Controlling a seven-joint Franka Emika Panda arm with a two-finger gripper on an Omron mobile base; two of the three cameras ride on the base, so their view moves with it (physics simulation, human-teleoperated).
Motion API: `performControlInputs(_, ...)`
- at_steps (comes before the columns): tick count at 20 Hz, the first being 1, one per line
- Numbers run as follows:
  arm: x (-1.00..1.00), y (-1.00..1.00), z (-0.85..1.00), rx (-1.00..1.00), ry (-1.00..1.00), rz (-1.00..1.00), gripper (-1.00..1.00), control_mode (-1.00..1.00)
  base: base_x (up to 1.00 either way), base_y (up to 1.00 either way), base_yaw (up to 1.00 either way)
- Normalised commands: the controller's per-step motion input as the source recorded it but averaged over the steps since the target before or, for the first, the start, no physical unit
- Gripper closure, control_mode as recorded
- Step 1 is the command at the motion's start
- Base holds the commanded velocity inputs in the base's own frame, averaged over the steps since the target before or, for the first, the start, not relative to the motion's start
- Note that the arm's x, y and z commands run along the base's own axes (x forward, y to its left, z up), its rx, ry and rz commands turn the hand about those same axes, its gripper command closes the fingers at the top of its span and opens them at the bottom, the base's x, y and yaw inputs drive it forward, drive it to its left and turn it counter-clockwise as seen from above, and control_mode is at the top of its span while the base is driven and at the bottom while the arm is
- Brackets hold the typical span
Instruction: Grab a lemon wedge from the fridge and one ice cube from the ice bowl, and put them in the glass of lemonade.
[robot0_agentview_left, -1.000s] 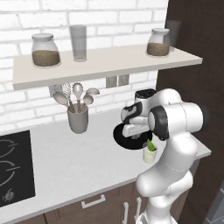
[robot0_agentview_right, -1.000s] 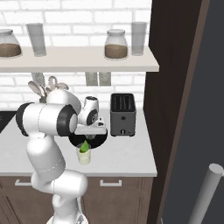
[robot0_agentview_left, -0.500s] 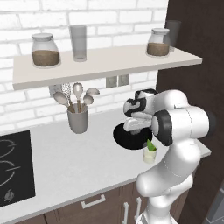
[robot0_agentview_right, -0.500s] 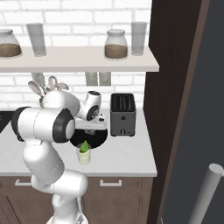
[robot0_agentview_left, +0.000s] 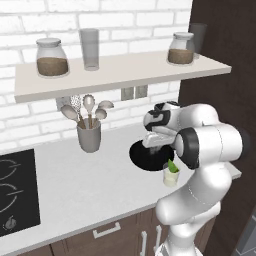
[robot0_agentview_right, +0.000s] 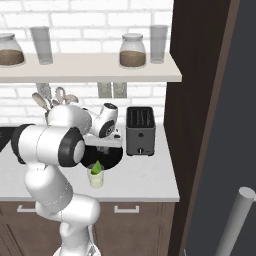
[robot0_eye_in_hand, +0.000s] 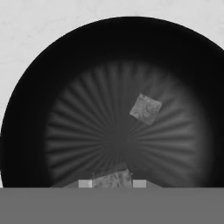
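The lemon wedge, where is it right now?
The lemon wedge sits in the glass of lemonade on the counter, just in front of the black ice bowl, left of the toaster.

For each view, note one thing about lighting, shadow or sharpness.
Left base view: even, flat light, soft shadow under the shelf. Right base view: dark fridge side, blurred handle up close. Hand view: ice bowl looks greyscale, radial sheen, ice cube sharp.

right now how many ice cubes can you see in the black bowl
2. One ice cube lies loose on the ice bowl floor, off centre. The other ice cube sits at the gripper between its fingertips. More may be hidden beneath the gripper.
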Motion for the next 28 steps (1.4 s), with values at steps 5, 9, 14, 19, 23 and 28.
performControlInputs(5, -0.23, 0.04, 0.58, 0.00, 0.00, -0.05, 1.00, -1.00, 0.00, 0.00, 0.00)
performControlInputs(9, -0.67, -0.02, 0.78, -0.03, 0.00, 0.00, 1.00, -1.00, 0.00, 0.00, 0.00)
performControlInputs(14, -0.81, 0.00, 0.47, -0.10, 0.00, 0.00, 1.00, -1.00, 0.00, 0.00, 0.00)
performControlInputs(19, -0.87, 0.00, 0.19, -0.05, 0.00, 0.00, 1.00, -1.00, 0.00, 0.00, 0.00)
performControlInputs(23, -0.54, 0.00, 0.00, -0.03, 0.01, 0.00, 1.00, -1.00, 0.00, 0.00, 0.00)
performControlInputs(28, -0.25, -0.02, -0.03, 0.00, 0.03, 0.00, 1.00, -1.00, 0.00, 0.00, 0.00)
